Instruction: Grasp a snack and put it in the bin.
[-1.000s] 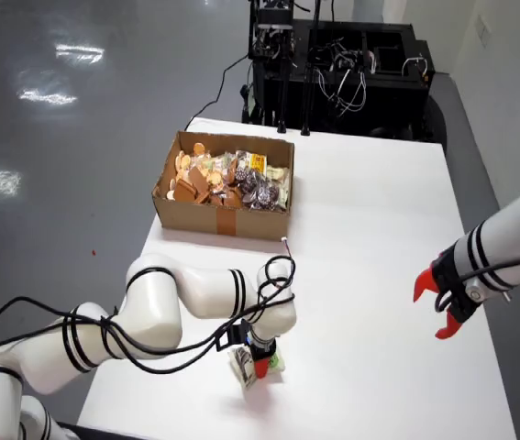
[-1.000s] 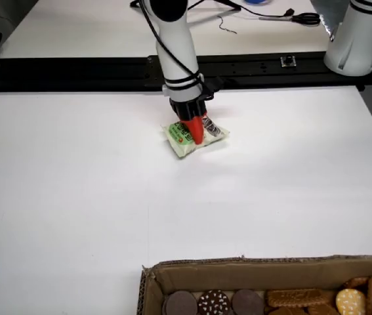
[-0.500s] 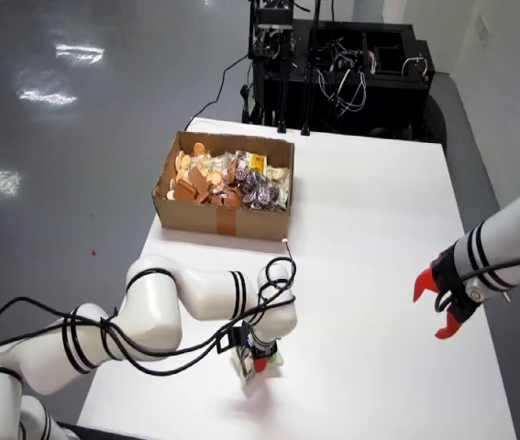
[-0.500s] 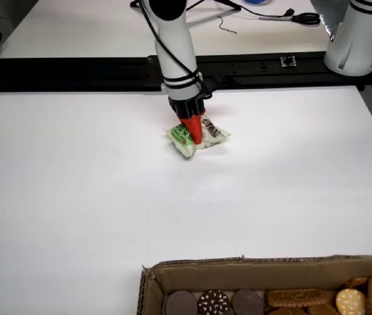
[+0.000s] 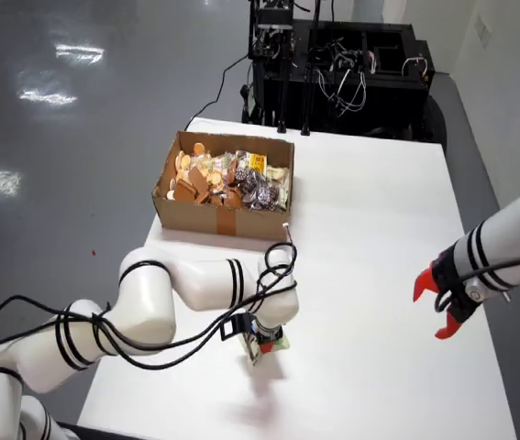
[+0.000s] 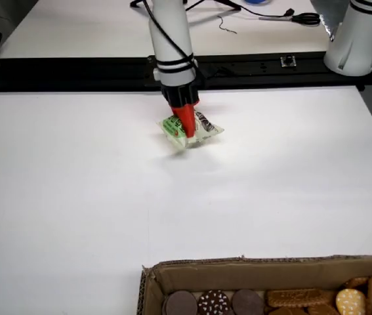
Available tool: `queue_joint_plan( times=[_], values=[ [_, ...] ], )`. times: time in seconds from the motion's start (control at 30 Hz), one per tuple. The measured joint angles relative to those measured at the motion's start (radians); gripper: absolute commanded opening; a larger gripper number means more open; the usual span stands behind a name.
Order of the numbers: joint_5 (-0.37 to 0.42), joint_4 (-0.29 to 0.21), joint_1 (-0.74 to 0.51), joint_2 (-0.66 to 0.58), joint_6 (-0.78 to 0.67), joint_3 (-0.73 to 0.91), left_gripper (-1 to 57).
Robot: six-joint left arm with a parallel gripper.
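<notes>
- The white surface [image 5: 379,238] fills under half of the high view from the arm's end and over half of the low view from the box's end.
- The working arm [image 5: 186,293], white with black bands and looped cables, reaches in from the lower left of the high view and points its wrist straight down.
- A cardboard box [image 5: 224,220] sits near the surface's far left edge in the high view, heaped with biscuits and wrapped snacks; in the low view only part of its rim [image 6: 264,266] and some round and oblong biscuits show.
- A second white arm [image 5: 507,243] hangs at the right of the high view, its red fingers spread and holding nothing.
- The end effector [image 6: 187,128] has its red fingers drawn narrow onto a snack packet.
- The snack packet [image 6: 205,130], clear wrap with green print, is gripped near its middle and hangs tilted just above the surface, well apart from the box.
</notes>
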Motion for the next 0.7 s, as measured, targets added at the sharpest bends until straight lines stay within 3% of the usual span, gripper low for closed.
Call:
queue_joint_plan(
  times=[0.7],
  values=[
    [0.007,0.156,0.068,-0.205,0.000,0.040,-0.3]
  ],
)
